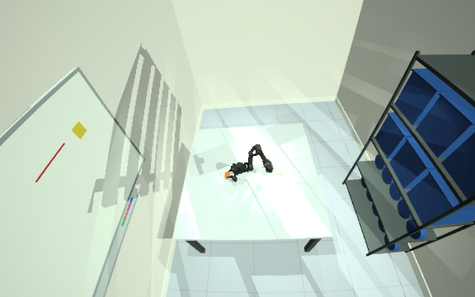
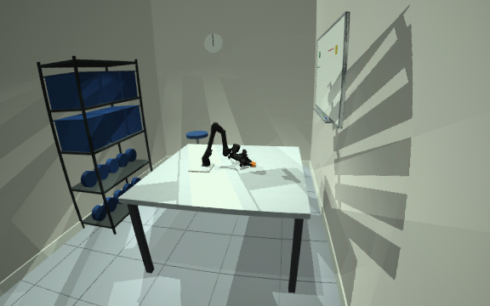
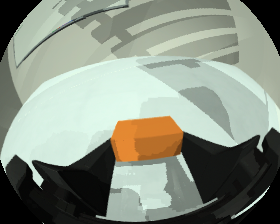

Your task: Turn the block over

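Gripping jaws (image 1: 231,176) (image 2: 249,163) — orange block (image 1: 227,175) (image 2: 253,164) (image 3: 147,140) between, well inside the table edges (image 1: 254,238) (image 2: 219,210).

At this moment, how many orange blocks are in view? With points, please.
1. The orange block (image 1: 227,175) (image 2: 253,164) (image 3: 147,140) is held between the fingers of the gripper (image 1: 231,176) (image 2: 251,164) (image 3: 147,139). Another could be hidden behind the arm, though none shows in any view.

The orange block (image 1: 227,175) (image 2: 253,164) (image 3: 147,140) is tiny from above and outside; its marked side cannot be made out. The claw (image 1: 231,176) (image 2: 250,164) (image 3: 147,139) is cropped below in the wrist view.
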You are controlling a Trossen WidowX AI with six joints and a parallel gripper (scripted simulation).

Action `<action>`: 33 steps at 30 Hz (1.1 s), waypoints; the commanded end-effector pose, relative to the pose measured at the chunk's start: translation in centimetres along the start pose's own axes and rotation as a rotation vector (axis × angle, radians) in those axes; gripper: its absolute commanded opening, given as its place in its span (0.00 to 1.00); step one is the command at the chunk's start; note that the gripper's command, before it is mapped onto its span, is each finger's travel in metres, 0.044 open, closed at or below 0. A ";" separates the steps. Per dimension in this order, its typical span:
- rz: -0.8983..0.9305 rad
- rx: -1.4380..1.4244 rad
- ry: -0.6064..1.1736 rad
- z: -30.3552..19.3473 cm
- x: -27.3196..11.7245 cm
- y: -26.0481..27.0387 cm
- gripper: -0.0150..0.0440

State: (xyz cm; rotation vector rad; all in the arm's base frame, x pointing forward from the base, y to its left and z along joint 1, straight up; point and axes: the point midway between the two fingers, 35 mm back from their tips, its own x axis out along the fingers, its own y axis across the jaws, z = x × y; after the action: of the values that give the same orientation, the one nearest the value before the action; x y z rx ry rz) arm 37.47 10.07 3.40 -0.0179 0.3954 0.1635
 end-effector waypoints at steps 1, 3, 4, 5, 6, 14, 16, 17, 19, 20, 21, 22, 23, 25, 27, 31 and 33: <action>-0.006 -0.003 -0.031 -0.3 -0.6 -0.2 0.25; -0.006 -0.003 -0.037 -0.3 -0.7 -0.2 0.25; -0.006 -0.003 -0.047 -0.1 -0.8 -0.2 0.25; -0.006 -0.003 -0.051 0.0 -0.8 -0.2 0.25; -0.006 -0.003 -0.051 0.0 -0.8 -0.2 0.25; -0.006 -0.003 -0.051 0.0 -0.8 -0.2 0.25; -0.006 -0.003 -0.051 0.0 -0.8 -0.2 0.25; -0.006 -0.003 -0.051 0.0 -0.8 -0.2 0.25; -0.006 -0.003 -0.051 0.0 -0.8 -0.2 0.25; -0.006 -0.003 -0.051 0.0 -0.8 -0.2 0.30; -0.006 -0.003 -0.051 0.0 -0.8 -0.2 0.34; -0.006 -0.003 -0.051 0.0 -0.8 -0.2 0.39; -0.006 -0.003 -0.051 0.0 -0.8 -0.2 0.43; -0.006 -0.003 -0.051 0.0 -0.8 -0.2 0.52; -0.006 -0.003 -0.051 0.0 -0.8 -0.2 0.61; -0.006 -0.003 -0.051 0.0 -0.8 -0.2 0.79; -0.006 -0.003 -0.051 0.0 -0.8 -0.2 0.88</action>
State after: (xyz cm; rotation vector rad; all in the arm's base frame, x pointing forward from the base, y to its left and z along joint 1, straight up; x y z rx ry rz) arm 36.72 9.84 3.69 -0.0134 0.3462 0.1623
